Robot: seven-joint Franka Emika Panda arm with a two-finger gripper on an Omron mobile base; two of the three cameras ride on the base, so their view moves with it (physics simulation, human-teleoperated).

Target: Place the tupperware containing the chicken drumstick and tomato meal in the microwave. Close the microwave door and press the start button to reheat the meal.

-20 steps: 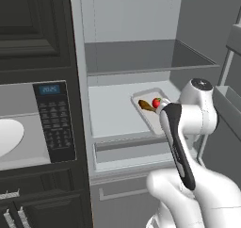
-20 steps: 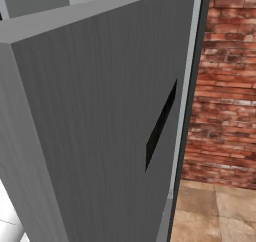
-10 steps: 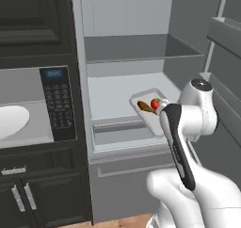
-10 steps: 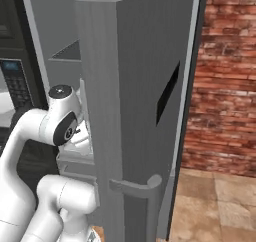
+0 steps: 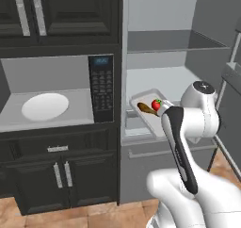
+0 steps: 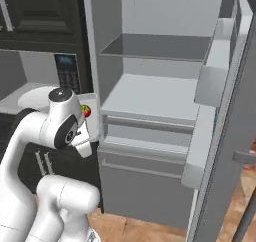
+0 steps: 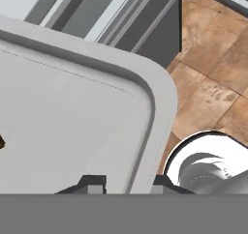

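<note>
Tupperware (image 5: 149, 110): shallow pale grey tray with rounded corners, held clear of the fridge shelf, in front of the open fridge and right of the microwave (image 5: 56, 93). Chicken drumstick (image 5: 146, 109): brown, lying in the tray beside the tomato (image 5: 156, 104), red with green top. Microwave: cavity open, round white plate inside, keypad panel on its right side.

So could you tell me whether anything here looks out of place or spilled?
Nothing is spilled. The tupperware hangs in the air in front of the open fridge, its rim pinched in the gripper, which fits the carry. The drumstick and tomato lie inside it. The microwave stands open, plate bare.
</note>
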